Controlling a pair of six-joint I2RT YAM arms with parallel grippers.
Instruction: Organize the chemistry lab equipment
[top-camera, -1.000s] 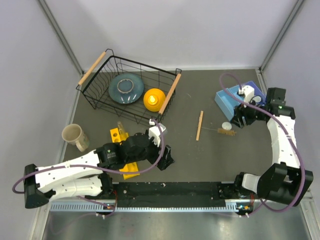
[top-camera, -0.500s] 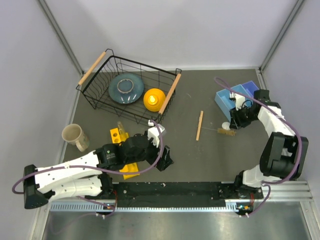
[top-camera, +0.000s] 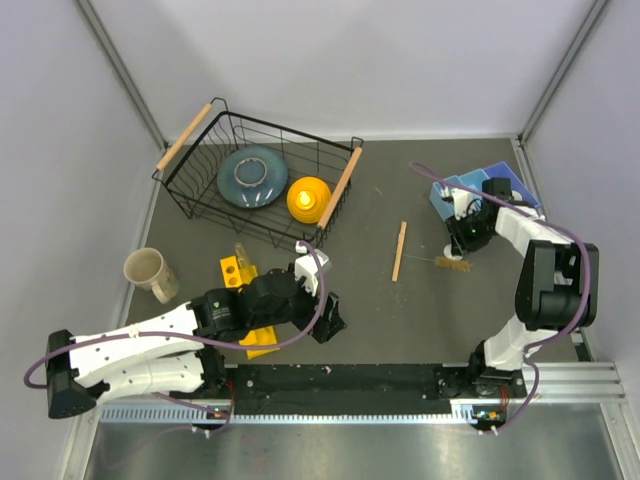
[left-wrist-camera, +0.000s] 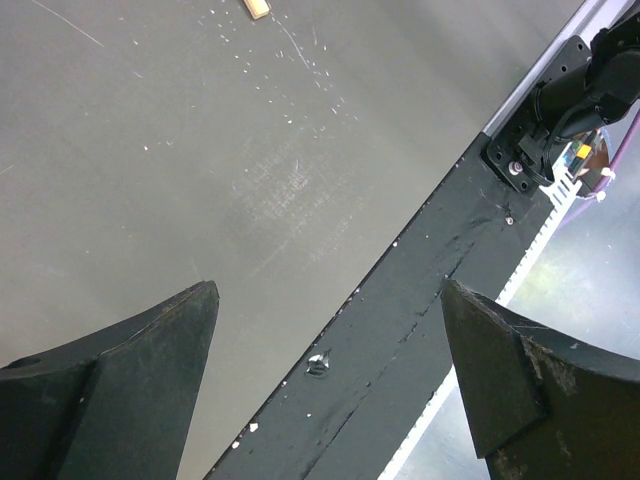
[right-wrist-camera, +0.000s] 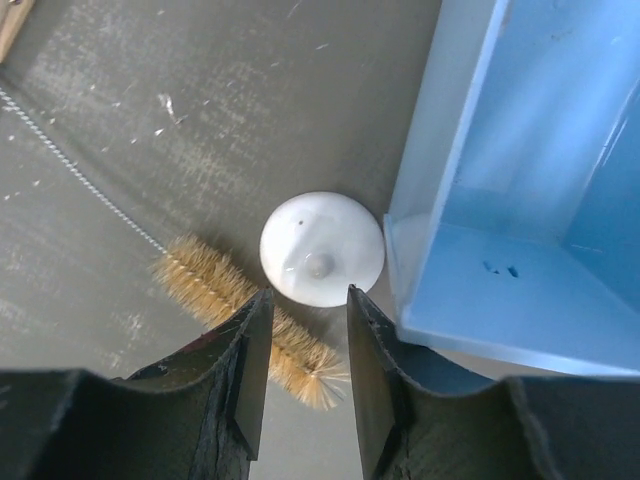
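Observation:
A white round piece (right-wrist-camera: 322, 248) lies on the table against the blue tray (right-wrist-camera: 520, 200), with the small brown brush (right-wrist-camera: 250, 320) beside it. My right gripper (right-wrist-camera: 308, 300) hovers just above them, jaws narrowly open and empty; in the top view the right gripper (top-camera: 462, 240) partly hides the white piece. The brush (top-camera: 452, 263) and the pale wooden stick (top-camera: 400, 250) lie left of it. A slim clear tube (top-camera: 240, 254) stands in a yellow rack (top-camera: 248, 305). My left gripper (top-camera: 333, 316) is wide open and empty over the front rail (left-wrist-camera: 400, 330).
A black wire basket (top-camera: 190, 185) at the back left holds a blue-grey plate (top-camera: 252, 176) and a yellow dome (top-camera: 308, 197). A beige mug (top-camera: 150, 272) stands at the left. The blue tray (top-camera: 445, 200) sits at the back right, by the wall.
My right gripper has swung left and down from over the blue tray to above the white piece and brush. The left arm has not moved.

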